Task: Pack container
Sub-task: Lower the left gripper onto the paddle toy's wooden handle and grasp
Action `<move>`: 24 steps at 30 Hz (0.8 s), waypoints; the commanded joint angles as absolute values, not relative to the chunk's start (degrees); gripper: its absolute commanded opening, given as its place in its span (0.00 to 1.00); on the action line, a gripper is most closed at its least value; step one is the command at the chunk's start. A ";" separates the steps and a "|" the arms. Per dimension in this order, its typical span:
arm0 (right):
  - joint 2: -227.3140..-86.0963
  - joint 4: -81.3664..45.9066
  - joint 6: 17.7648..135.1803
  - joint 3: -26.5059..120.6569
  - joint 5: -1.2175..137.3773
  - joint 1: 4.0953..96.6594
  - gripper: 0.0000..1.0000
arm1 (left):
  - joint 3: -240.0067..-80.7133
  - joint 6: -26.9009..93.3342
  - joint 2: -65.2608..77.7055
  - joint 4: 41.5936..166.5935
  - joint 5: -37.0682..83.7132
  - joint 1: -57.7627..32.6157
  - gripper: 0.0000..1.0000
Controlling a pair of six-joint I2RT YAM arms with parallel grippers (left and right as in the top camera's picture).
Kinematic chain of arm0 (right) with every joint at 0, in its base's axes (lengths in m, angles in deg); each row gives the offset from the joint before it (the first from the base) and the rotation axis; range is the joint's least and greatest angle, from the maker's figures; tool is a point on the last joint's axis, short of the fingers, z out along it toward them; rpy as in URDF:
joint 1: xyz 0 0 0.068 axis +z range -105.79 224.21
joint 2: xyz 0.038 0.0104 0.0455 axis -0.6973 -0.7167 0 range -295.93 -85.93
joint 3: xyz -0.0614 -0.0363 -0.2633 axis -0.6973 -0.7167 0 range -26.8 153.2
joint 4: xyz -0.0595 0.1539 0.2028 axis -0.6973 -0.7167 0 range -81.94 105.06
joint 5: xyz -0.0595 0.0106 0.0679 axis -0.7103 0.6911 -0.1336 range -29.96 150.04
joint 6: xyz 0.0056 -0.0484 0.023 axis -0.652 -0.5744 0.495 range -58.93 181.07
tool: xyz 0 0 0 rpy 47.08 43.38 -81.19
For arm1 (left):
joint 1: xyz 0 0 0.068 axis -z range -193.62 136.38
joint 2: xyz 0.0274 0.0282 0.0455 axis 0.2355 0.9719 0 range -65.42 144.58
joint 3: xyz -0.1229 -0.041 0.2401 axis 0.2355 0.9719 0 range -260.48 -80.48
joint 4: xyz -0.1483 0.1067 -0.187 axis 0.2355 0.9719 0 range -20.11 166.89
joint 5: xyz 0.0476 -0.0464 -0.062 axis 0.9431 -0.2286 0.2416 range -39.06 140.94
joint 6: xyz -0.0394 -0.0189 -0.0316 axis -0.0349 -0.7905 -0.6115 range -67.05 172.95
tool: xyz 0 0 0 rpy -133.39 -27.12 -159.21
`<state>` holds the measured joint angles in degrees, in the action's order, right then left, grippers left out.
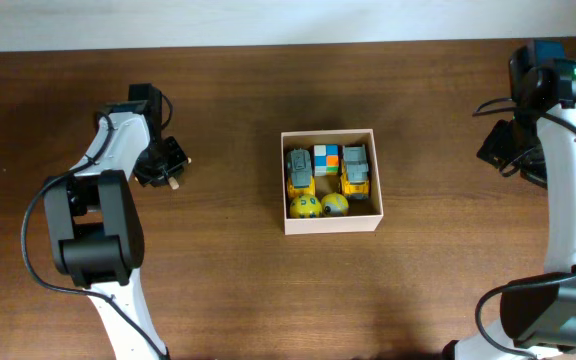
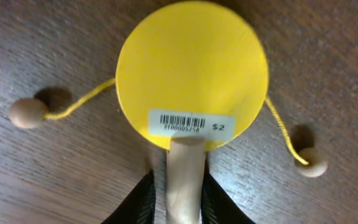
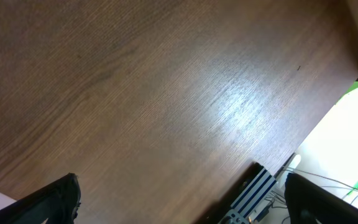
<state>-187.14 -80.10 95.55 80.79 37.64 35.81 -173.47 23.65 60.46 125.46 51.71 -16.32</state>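
Plainly, barcode sticker [image 2: 191,122] on yellow drum [image 2: 191,62]: "$2".

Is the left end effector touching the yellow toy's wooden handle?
Not yet. The left wrist view shows the left end effector still closing around the wooden handle.

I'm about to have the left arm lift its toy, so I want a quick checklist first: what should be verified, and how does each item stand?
1. Left gripper on the rattle drum: its fingers are still closing around the wooden handle. Not yet.
2. Beads: both lie free on the table, strings untangled. Ok.
3. Path to the container: bare wood between. Ok.
4. Room inside: toys cover most of the floor. Cannot tell.
5. Right gripper: open, away from the container. Ok.
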 commanded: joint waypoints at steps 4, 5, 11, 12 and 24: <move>-186.92 -80.05 96.08 80.94 37.36 35.57 0.99 | -172.29 24.38 60.35 127.45 50.64 -16.50 0.19; -186.92 -80.05 96.08 80.94 37.36 35.57 0.99 | -172.29 24.38 60.35 127.71 50.64 -16.50 0.19; -186.92 -80.05 96.08 80.94 37.36 35.57 0.99 | -172.29 24.40 60.35 128.45 50.67 -16.34 0.19; -186.92 -80.08 96.10 80.94 37.36 35.57 0.99 | -172.29 24.40 60.35 128.56 50.67 -16.34 0.19; -186.92 -80.05 96.08 80.94 37.36 35.57 0.99 | -175.03 29.97 60.31 130.11 50.23 -16.28 0.18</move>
